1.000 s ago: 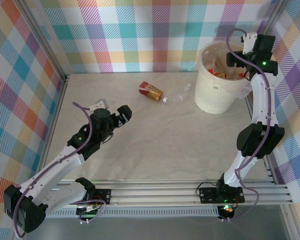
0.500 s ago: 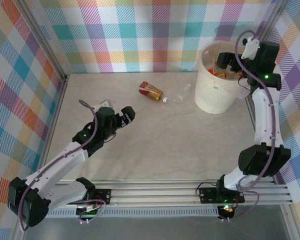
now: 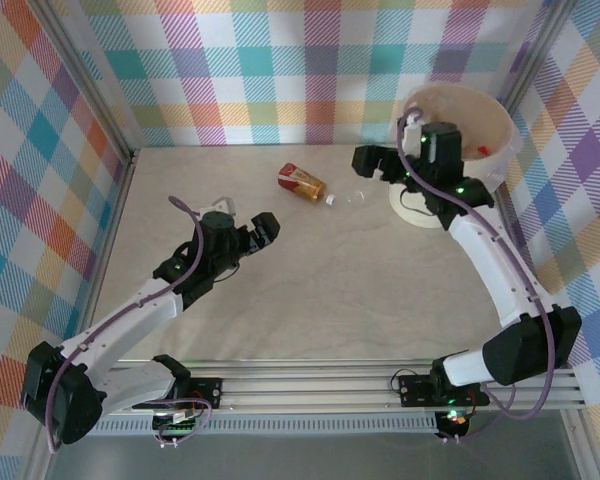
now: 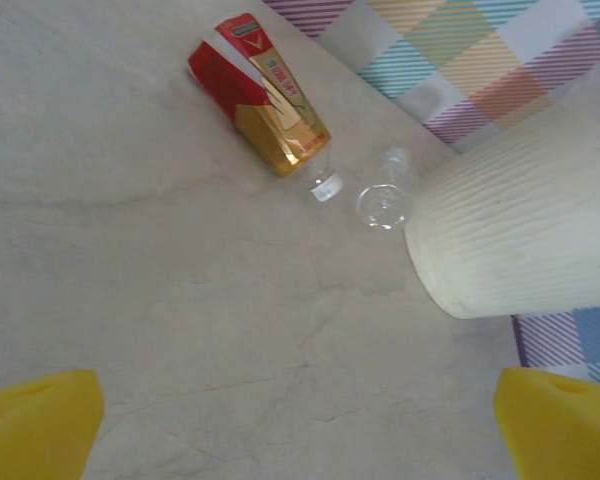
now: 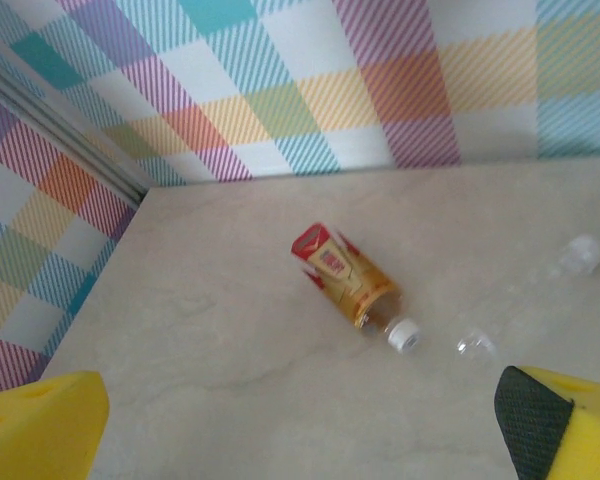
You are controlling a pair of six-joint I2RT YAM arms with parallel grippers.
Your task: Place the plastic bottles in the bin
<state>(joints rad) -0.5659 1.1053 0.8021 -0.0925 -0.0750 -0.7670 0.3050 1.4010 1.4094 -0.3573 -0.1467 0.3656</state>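
Top view high over the table [image 3: 360,270], wrist views low (much nearer), both facing the red-labelled bottle [image 4: 263,95]

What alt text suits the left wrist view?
A red-and-gold labelled bottle lies on the beige table, a clear bottle between it and the ribbed cream bin. The left gripper is open, yellow fingertips at the bottom corners.

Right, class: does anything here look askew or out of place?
The bin stands upright, with the right gripper beside it. A red-and-gold labelled bottle and a clear bottle lie on the table.
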